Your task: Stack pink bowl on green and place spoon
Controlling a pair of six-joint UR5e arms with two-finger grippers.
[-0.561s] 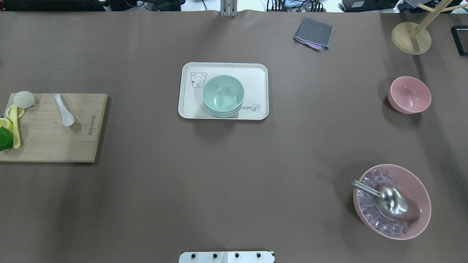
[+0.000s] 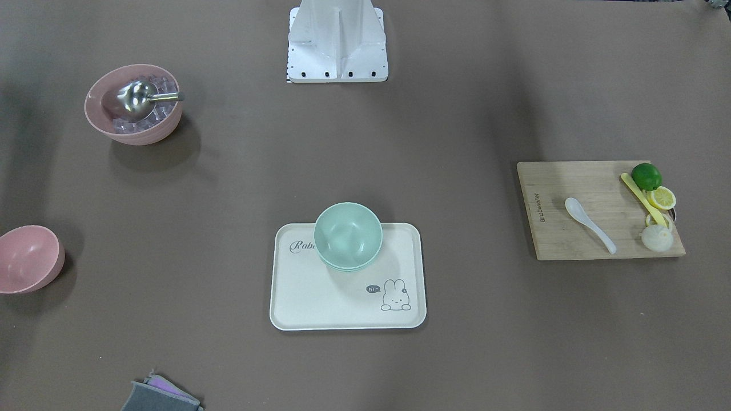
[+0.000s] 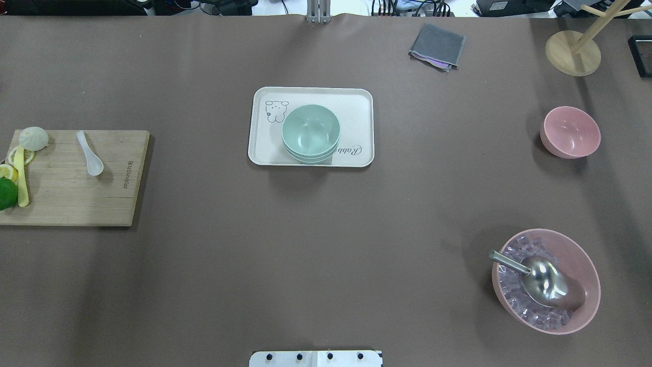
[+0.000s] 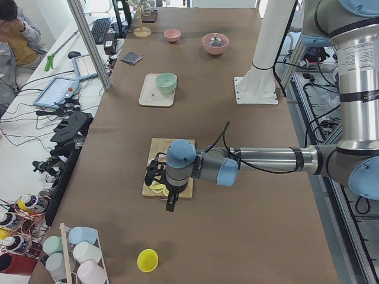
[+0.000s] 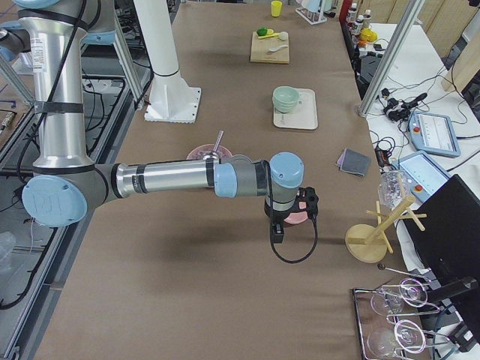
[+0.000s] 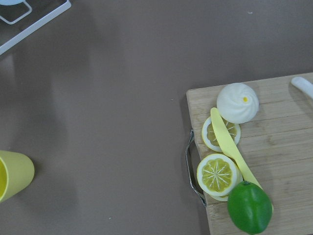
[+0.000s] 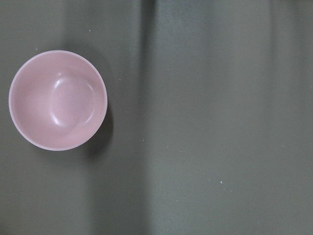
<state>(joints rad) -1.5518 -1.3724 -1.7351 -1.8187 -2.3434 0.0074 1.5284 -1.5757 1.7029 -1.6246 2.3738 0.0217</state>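
The small pink bowl [image 3: 570, 131] stands empty at the table's right side; it also fills the left of the right wrist view [image 7: 57, 100]. The green bowls [image 3: 310, 132] sit stacked on the white tray [image 3: 356, 109] at mid-table. The white spoon [image 3: 89, 154] lies on the wooden cutting board [image 3: 71, 199] at the left. My left gripper [image 4: 170, 204] hangs above the board's outer end and shows only in the exterior left view. My right gripper [image 5: 276, 234] hangs above the table beside the pink bowl and shows only in the exterior right view. I cannot tell whether either is open or shut.
A large pink bowl of ice cubes [image 3: 546, 281] with a metal scoop stands at the near right. A lime, lemon slices, a yellow knife and a bun [image 6: 237, 103] lie on the board's end. A grey cloth [image 3: 437, 46] and a wooden stand [image 3: 573, 52] are at the far right. A yellow cup [image 6: 13, 174] stands left of the board.
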